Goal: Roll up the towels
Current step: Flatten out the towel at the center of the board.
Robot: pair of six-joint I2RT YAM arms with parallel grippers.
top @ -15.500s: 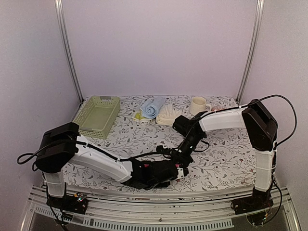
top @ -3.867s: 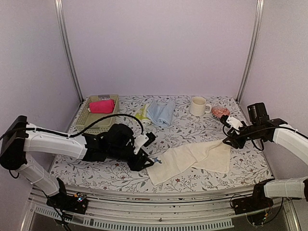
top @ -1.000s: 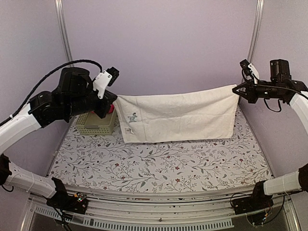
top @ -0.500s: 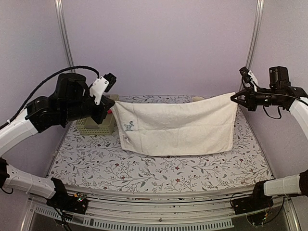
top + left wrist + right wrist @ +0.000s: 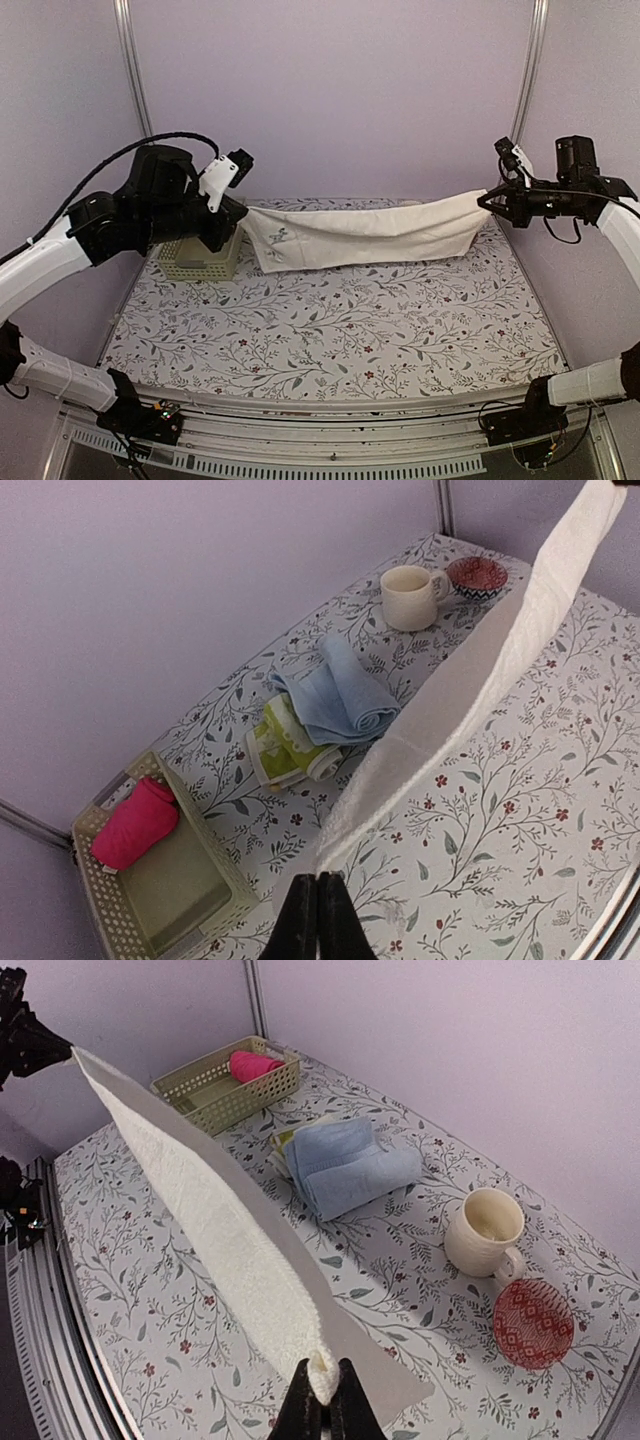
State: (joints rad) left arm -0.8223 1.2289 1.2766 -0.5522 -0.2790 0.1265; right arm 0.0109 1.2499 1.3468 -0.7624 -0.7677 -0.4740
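Fingers (image 5: 298, 928) of left gripper (image 5: 240, 212) and right gripper (image 5: 485, 197) are pinching the cream-white towel's (image 5: 360, 235) corners; hold them level and taut while lowering.

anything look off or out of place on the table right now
Nothing is spilled or damaged. The cream towel hangs stretched in the air between the left gripper and the right gripper, both shut on it. The blue towel lies loosely folded, partly over the yellow-green towel, and neither is neatly rolled. The mug stands upright.

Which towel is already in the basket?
The hot pink towel, rolled up inside the green basket. The light blue towel and yellow-green towel lie on the table; the cream towel hangs stretched above it.
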